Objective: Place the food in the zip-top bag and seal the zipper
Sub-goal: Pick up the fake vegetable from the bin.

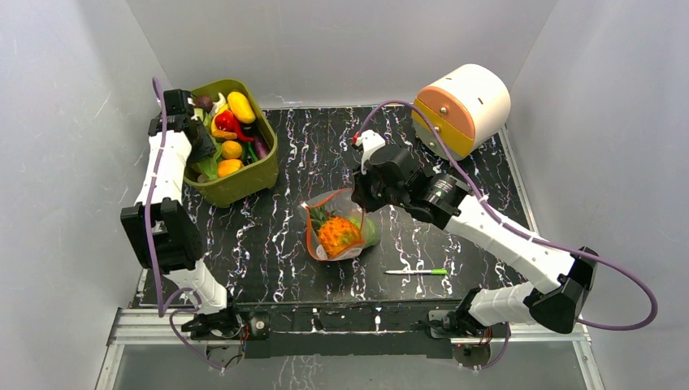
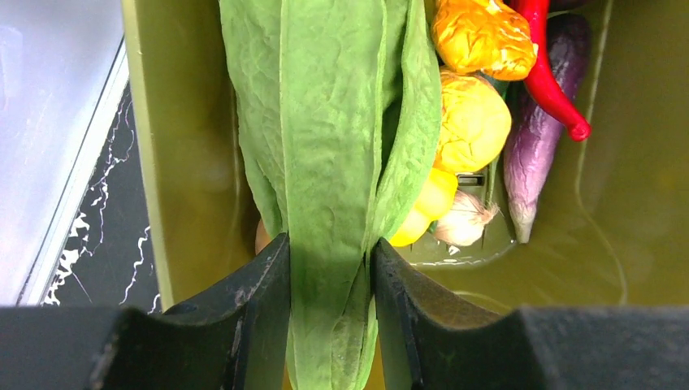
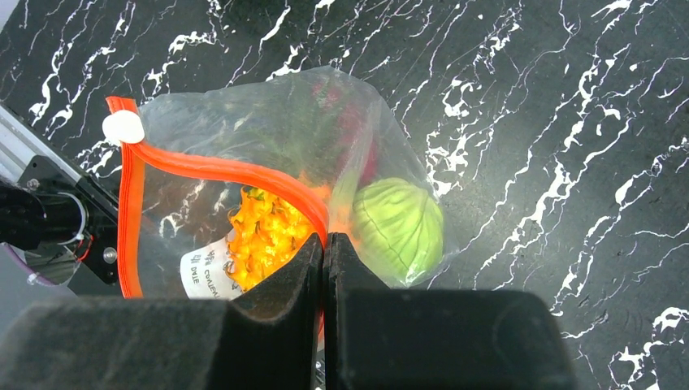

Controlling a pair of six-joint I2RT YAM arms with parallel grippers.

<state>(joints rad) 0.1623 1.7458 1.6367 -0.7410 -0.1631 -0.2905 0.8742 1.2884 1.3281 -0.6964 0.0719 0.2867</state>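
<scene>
Pineapple [image 3: 264, 236] and cabbage [image 3: 400, 227] are bagged; a leaf [image 2: 333, 122] is clamped in the far-left bin [image 1: 244, 185] by the left gripper [image 2: 331, 252], the unsealed zipper [image 3: 219, 169] pinched by the right gripper [image 3: 325, 244].

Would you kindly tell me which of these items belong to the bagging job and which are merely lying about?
Belongs to the job: zip-top bag, zipper, pineapple and cabbage inside it, leafy green in the left gripper, toy food in the green bin.
Lying about: pen, white-and-orange drum.
</scene>
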